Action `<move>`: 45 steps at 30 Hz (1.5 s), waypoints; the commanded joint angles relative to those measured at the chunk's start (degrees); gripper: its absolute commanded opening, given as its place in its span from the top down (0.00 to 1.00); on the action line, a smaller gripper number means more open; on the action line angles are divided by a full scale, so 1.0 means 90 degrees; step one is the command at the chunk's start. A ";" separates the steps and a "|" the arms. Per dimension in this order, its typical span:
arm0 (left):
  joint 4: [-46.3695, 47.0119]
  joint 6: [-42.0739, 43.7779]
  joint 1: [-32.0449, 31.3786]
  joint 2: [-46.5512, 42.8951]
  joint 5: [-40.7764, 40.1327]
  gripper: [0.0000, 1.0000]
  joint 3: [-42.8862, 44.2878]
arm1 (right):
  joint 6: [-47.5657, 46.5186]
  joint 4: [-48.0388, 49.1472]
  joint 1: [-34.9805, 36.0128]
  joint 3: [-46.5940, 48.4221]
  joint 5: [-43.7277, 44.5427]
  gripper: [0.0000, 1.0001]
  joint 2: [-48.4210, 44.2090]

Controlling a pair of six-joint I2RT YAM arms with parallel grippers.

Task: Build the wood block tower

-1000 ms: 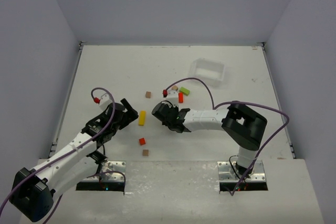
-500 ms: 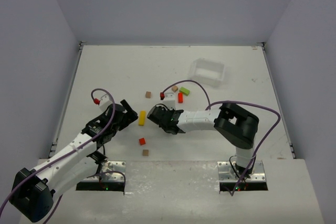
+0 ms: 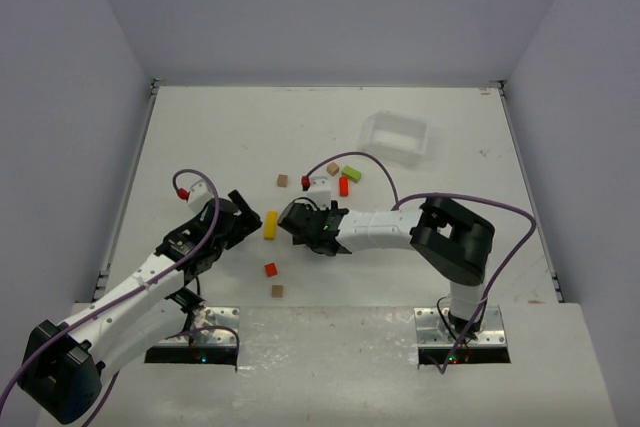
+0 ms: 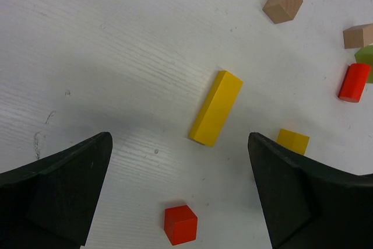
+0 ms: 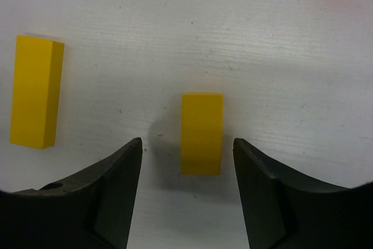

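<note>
Beside the long yellow wooden bar (image 5: 36, 98), the right gripper (image 5: 187, 144) has just spread open, freeing the short yellow wooden block (image 5: 201, 132); the tower base looks begun.

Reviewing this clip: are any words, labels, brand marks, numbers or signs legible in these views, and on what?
No readable text in any view.
The long yellow block, short yellow block, red cube and clear tray are unmarked.
Any marking elsewhere is too small to tell.
</note>
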 commanded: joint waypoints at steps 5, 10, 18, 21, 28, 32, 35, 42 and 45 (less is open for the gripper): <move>0.0031 0.0043 0.0031 -0.0092 -0.0074 0.00 0.0184 | -0.0811 0.0158 -0.0120 -0.0192 0.0294 0.17 -0.0947; 0.0084 0.0137 0.0031 -0.0023 -0.0061 0.00 0.0217 | -0.3091 0.0246 -0.1083 -0.0146 -0.0685 0.01 -0.1589; 0.0367 0.0411 0.0031 0.0102 -0.0089 0.00 0.0223 | -0.6620 0.0816 -0.3053 -0.0280 -0.3532 0.07 -0.1424; 0.0385 0.0464 0.0031 0.0104 -0.0145 0.00 0.0283 | -0.7786 0.0915 -0.3158 -0.0216 -0.3605 0.07 -0.1066; 0.0511 0.0623 0.0031 0.0028 -0.0176 0.00 0.0352 | -0.7884 0.0501 -0.3788 0.0412 -0.3732 0.18 -0.0381; 0.0532 0.0668 0.0031 0.0061 -0.0275 0.00 0.0383 | -0.7987 0.0500 -0.3937 0.0493 -0.3935 0.21 -0.0170; 0.0543 0.0668 0.0031 0.0104 -0.0300 0.00 0.0383 | -0.8101 0.0503 -0.3963 0.0593 -0.3935 0.23 -0.0031; 0.0522 0.0668 0.0031 0.0249 -0.0412 0.00 0.0419 | -0.8078 0.0503 -0.4024 0.1129 -0.3935 0.33 0.0580; 0.0513 0.0668 0.0031 0.0289 -0.0442 0.00 0.0451 | -0.7973 0.0494 -0.4041 0.1363 -0.3936 0.39 0.0812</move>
